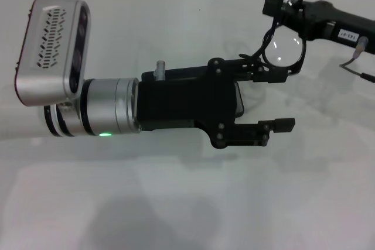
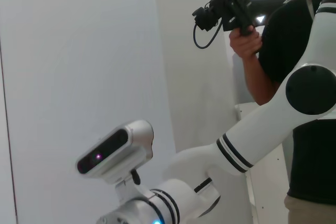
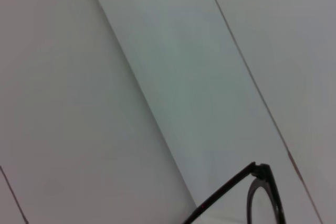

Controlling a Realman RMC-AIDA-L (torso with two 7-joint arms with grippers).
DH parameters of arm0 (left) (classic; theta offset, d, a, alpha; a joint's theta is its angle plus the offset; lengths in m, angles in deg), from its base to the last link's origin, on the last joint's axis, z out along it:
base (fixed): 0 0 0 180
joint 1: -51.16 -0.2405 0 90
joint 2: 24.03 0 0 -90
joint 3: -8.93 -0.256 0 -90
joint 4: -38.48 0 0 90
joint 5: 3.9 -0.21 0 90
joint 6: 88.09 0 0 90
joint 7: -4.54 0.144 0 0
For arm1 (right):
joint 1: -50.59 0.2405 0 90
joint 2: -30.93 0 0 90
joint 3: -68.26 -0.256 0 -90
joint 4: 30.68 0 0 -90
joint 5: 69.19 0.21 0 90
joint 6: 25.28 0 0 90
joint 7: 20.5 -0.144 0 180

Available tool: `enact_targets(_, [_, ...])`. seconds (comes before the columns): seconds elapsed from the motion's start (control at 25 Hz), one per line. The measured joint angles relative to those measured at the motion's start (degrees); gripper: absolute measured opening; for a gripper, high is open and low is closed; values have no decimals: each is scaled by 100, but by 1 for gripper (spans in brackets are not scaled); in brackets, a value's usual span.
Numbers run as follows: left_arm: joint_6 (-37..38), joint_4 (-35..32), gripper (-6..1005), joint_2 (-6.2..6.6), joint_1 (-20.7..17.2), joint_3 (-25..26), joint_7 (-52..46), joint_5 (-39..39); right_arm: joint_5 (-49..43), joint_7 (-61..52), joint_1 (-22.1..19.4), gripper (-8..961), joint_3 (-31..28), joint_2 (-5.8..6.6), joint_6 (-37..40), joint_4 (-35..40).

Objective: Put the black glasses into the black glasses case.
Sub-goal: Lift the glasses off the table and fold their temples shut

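The black glasses (image 1: pixel 284 48) hang in the air at the far right in the head view, lenses one above the other. My right gripper (image 1: pixel 285 7) is shut on their frame near the upper lens. A piece of the frame (image 3: pixel 260 182) shows in the right wrist view. My left gripper (image 1: pixel 289 99) reaches in from the left, just below and in front of the glasses. Its jaws are open and empty, and the upper finger (image 1: pixel 270 74) overlaps the lower lens rim. The black glasses case lies under my left gripper, partly hidden.
A white table (image 1: pixel 176 203) lies under both arms, with a tiled wall line at the back. In the left wrist view a white robot arm (image 2: pixel 252 135) with a wrist camera (image 2: pixel 115 153) crosses before a person (image 2: pixel 294 51) holding a black device.
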Motion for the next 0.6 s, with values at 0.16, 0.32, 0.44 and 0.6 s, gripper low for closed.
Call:
enact_targets(0.16, [2, -6, 654, -1, 19, -1, 7, 0, -3, -2, -3, 160, 172, 3, -74, 0])
enact_targets(0.32, [4, -8, 654, -4, 34, 49, 9, -6, -5, -2, -11, 162, 350, 5, -84, 15])
enact_targets(0.44, [6, -8, 654, -1, 29, 132, 1, -21, -5, -2, -31, 163, 514, 6, -52, 53])
enact_targets(0.6, [7, -8, 654, 12, 25, 135, -22, -11, -8, 90, -58, 165, 594, 28, -25, 61])
